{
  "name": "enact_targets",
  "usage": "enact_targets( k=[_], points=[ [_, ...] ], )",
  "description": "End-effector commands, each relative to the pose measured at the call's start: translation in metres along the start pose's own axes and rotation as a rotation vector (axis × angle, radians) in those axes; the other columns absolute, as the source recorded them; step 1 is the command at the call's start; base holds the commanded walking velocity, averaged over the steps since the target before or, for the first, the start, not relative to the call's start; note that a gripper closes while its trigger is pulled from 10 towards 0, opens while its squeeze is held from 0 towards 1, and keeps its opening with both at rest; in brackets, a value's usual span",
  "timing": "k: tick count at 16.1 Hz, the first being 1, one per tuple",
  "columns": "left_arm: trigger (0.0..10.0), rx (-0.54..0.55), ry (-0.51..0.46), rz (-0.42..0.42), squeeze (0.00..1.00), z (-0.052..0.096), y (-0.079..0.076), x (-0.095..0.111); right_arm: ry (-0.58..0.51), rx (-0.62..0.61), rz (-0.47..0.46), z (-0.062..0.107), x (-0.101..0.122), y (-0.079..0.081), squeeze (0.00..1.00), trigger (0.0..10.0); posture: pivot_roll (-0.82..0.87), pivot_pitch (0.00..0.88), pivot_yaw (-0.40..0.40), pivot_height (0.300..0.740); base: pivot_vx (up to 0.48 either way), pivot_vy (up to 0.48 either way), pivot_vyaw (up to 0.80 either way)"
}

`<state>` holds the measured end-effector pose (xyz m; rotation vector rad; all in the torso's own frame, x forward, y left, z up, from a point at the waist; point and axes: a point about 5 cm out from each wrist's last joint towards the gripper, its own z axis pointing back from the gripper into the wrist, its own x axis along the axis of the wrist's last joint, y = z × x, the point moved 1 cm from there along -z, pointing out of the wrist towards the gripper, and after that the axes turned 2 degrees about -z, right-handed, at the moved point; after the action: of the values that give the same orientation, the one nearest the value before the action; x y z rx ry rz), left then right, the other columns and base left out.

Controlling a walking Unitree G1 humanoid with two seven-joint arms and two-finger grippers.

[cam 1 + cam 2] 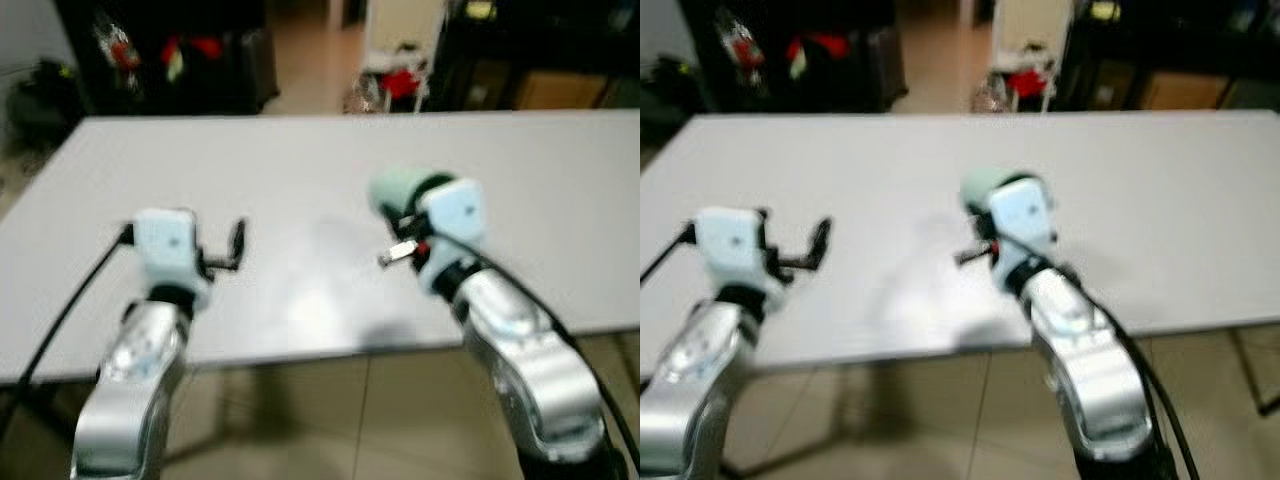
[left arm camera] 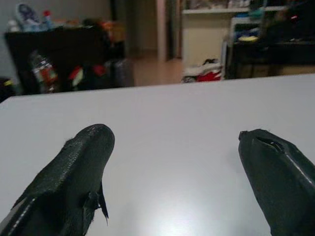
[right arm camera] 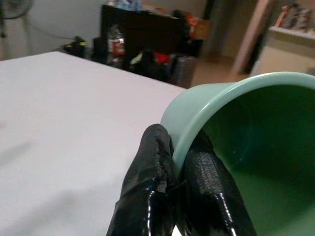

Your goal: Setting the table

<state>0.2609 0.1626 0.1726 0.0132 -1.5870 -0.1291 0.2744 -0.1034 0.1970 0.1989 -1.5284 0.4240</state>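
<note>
A pale green cup (image 3: 246, 147) is pinched by its rim between the two black fingers (image 3: 152, 196) of my right gripper (image 3: 179, 172), one finger outside the wall and one inside. In the head views the cup (image 1: 400, 188) is held well above the white table (image 1: 300, 170), near its middle, in front of the right gripper (image 1: 405, 235). My left gripper (image 1: 235, 245) hovers over the table's near left part, open, its fingers (image 2: 74, 177) spread wide with nothing between them.
The table's near edge (image 1: 300, 355) runs just under both wrists, with tiled floor below. Dark furniture and cluttered shelves (image 1: 160, 50) stand beyond the far edge, and a red and white object (image 1: 395, 85) lies on the floor there.
</note>
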Motion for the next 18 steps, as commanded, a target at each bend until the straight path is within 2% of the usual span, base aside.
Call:
enact_targets(
  k=[1,5,8,9,11,12,14,15,18],
  points=[
    [10.0,-0.045,-0.016,0.009,0.00,0.000,-0.009,0.003,-0.024,-0.038,0.017,0.004,0.005,-0.009,0.00,10.0,-0.12,0.000,0.023,0.740,0.379,0.000,0.00],
    [10.0,-0.077,-0.015,0.016,0.00,0.002,-0.013,0.002,-0.023,-0.042,0.036,0.007,0.004,-0.011,0.00,10.0,-0.11,0.000,0.018,0.740,0.372,0.000,0.00],
    [10.0,-0.070,-0.017,0.009,0.00,0.006,-0.013,0.003,-0.017,0.003,0.042,0.002,0.004,-0.012,0.00,10.0,-0.09,0.000,0.000,0.740,0.361,0.000,0.00],
    [10.0,-0.062,-0.016,0.005,0.00,0.008,-0.012,0.003,-0.015,0.026,0.039,0.001,0.004,-0.010,0.00,10.0,-0.08,0.000,-0.006,0.740,0.356,0.000,0.00],
    [10.0,-0.048,-0.011,-0.004,0.00,0.013,-0.010,0.003,0.005,0.088,0.113,-0.001,0.002,-0.006,0.00,10.0,-0.07,0.000,-0.012,0.740,0.360,0.000,0.00],
    [10.0,-0.037,-0.009,-0.016,0.00,0.016,-0.007,0.003,0.009,0.133,0.120,-0.002,0.001,0.000,0.00,10.0,-0.05,0.000,-0.020,0.740,0.360,0.000,0.80],
    [10.0,-0.030,-0.005,-0.028,0.00,0.019,-0.005,0.004,0.007,0.154,0.120,-0.002,0.000,0.003,0.00,10.0,-0.03,0.000,-0.028,0.740,0.358,0.000,0.80],
    [10.0,-0.031,0.000,-0.043,0.00,0.021,-0.003,0.003,0.013,0.171,0.077,-0.003,-0.002,0.004,0.00,10.0,-0.02,0.000,-0.028,0.740,0.334,0.000,0.00],
    [10.0,-0.060,0.022,-0.081,0.00,0.030,0.000,0.003,0.056,0.290,0.145,-0.009,-0.006,0.006,0.00,10.0,0.00,0.000,-0.035,0.740,0.000,0.000,0.00]
  ],
)
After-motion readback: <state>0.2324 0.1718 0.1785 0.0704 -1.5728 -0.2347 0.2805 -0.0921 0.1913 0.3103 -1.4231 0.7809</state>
